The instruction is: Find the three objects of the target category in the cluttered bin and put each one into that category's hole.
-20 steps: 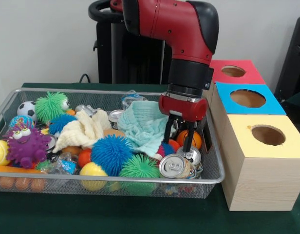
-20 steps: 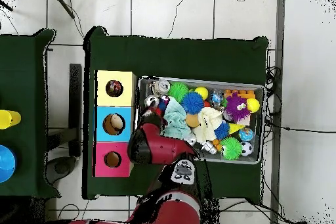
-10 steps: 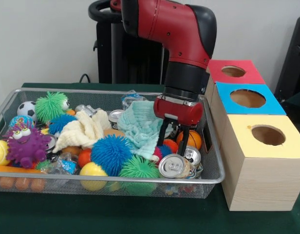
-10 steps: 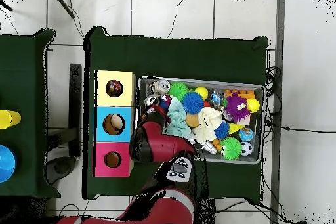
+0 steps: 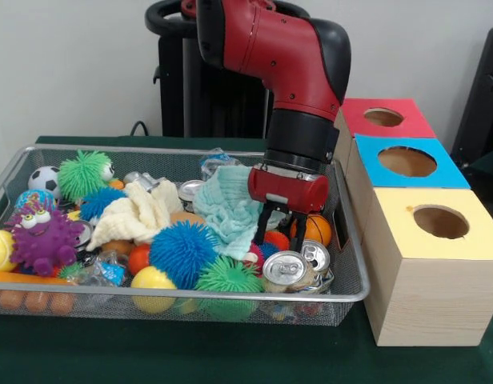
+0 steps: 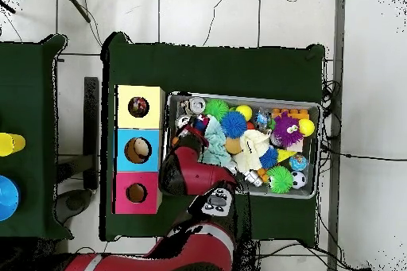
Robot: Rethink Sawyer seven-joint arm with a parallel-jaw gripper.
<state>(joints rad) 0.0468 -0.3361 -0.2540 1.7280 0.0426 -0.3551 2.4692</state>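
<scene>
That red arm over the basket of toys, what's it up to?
It is rummaging. The red arm's gripper hangs low in the wire bin at the end nearest three boxes with holes, yellow, blue and red. Its tips are down among a crushed can, an orange ball and a pale green cloth. It does not seem to hold anything yet.

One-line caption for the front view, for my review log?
Sawyer's gripper hovers low in the cluttered wire bin, fingers open, above two drink cans beside a teal cloth, near three colored boxes.
</scene>
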